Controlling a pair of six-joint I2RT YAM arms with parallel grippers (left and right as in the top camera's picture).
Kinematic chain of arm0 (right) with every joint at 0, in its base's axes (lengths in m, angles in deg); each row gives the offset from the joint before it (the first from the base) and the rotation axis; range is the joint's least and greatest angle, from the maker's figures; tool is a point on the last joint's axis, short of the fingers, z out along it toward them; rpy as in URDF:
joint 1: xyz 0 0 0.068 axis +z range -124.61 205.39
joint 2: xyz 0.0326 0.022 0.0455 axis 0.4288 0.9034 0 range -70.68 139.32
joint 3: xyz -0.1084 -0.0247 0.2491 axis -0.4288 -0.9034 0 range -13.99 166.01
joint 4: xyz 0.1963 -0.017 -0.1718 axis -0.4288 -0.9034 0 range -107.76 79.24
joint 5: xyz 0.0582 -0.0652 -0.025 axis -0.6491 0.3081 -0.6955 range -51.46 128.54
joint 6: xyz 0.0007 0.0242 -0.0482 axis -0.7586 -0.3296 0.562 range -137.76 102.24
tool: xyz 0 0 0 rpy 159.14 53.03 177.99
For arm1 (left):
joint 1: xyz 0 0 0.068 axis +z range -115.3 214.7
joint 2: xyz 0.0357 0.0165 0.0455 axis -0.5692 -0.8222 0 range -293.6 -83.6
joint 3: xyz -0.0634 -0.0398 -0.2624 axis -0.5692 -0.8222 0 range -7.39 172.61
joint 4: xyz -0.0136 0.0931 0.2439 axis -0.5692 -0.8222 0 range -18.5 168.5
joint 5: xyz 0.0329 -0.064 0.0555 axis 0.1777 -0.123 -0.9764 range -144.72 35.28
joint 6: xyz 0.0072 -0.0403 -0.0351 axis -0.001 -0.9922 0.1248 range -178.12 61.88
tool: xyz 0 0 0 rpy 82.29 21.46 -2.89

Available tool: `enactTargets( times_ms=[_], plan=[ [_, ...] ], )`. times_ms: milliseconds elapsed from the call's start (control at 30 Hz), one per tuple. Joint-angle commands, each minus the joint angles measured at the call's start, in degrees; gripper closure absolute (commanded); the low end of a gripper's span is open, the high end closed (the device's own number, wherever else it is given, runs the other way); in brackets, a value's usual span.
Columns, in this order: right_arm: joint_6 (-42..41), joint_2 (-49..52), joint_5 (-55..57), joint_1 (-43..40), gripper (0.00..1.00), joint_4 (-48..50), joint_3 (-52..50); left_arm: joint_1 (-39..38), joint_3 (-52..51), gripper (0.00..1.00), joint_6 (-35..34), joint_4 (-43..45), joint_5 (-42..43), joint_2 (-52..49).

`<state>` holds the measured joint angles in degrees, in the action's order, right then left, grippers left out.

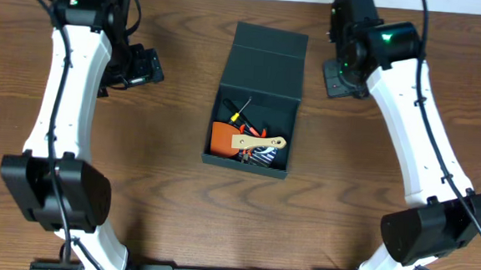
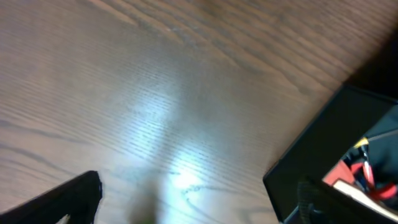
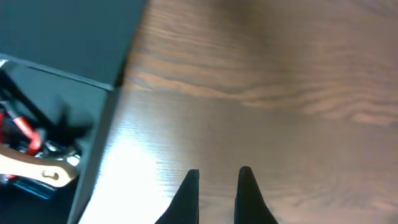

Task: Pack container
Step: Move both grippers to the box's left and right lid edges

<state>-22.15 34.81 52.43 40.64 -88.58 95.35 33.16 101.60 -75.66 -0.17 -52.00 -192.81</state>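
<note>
the container [image 1: 266, 61] sits open mid-frame on the desk [image 1: 163, 172], tools [image 1: 253, 142] inside. left hand [image 1: 144, 66], upper left, is open; right hand [image 1: 336, 76], upper right, is closed, empty.

tools [image 1: 253, 140] in container [image 1: 265, 74], on table [image 1: 170, 189]

surface: brown wood-grain table [image 1: 176, 223] | light: soft pale glare on wood
</note>
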Motion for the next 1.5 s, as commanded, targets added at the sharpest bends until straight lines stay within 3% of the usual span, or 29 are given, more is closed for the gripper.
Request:
enactTargets(
  times_ms=[0,100,167,433,633,833,1100,1333,1467],
  plan=[
    [-1.38,-0.26,0.68,-0.28,0.99,-0.28,0.28,0.24,-0.04,0.25,1.77,0.79,-0.15,-0.17],
    [-1.4,-0.26,0.7,-0.42,0.99,-0.33,-0.94,0.24,-0.04,0.73,2.89,2.21,-0.17,-0.22],
    [-2.1,-0.26,0.7,-0.7,0.98,-0.35,-2.47,0.24,-0.04,0.94,2.89,2.71,-0.17,-0.22],
    [-4.81,-0.26,-0.39,-2.56,0.99,2.05,-11.91,0.24,-0.94,0.94,2.82,6.25,-0.59,-0.22],
    [-4.74,-0.26,-6.25,-4.85,0.99,8.26,-17.9,0.22,-6.84,0.94,-3.48,10.36,-0.46,-0.22],
    [-0.07,-0.26,-15.04,-7.96,0.99,15.21,-21.46,0.2,-15.12,0.94,14.16,20.79,15.72,-0.24],
    [9.75,-0.26,-33.24,-15.78,0.99,21.55,-23.41,0.2,-16.83,0.94,28.37,25.79,32.96,-2.99],
    [17.75,-0.24,-50.93,-21.99,0.99,22.88,-25.16,0.2,-16.83,0.94,32.54,27.19,40.44,-8.94],
    [20.13,-0.24,-54.9,-23.28,0.99,23.8,-27.3,0.35,-16.83,0.94,33.62,27.32,43.52,-12.81]
  ],
)
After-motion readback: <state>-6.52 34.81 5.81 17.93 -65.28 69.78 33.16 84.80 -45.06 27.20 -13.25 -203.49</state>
